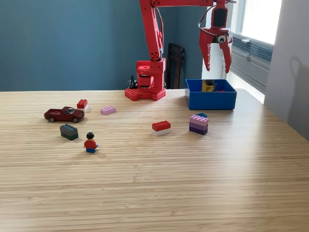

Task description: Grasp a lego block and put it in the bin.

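Blocks lie scattered on the table (154,193), the purple block stack near the blue bin (211,100). Light, rigid, slick plastic, likely best pinched across its flat sides. Gripper (216,59) hangs above the bin, jaws apart, empty.

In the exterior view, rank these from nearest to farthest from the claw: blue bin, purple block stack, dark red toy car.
1. Blue bin: directly below the open claw, at the view's right.
2. Purple block stack: in front of the bin.
3. Dark red toy car: far across at the view's left.
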`<state>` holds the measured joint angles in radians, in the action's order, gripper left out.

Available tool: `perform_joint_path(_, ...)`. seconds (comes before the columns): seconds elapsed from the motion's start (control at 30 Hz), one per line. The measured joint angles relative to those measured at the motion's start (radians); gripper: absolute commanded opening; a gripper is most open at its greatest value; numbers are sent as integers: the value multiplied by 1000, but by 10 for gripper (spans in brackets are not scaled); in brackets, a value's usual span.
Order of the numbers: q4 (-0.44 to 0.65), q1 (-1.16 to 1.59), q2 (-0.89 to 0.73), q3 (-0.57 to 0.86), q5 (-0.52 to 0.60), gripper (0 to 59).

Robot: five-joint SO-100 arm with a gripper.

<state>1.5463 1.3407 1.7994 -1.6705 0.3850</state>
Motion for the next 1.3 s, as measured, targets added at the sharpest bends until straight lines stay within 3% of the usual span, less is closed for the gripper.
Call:
perform_joint_path(0.2, 0, -3, 0, 0, -3, 249)
perform_joint_path(0.43, 0, -149, 0, 2, 14, 37)
perform_joint_path(0.5, 0, -229, 0, 17, 28, 1)
perform_joint_path(0.7, 0, -502, 0, 55, 44, 0)
perform_joint_path(1.0, 0, -977, 0, 57, -34, 0)
perform_joint_path(1.3, -51, -1216, 0, 0, -101, 0)
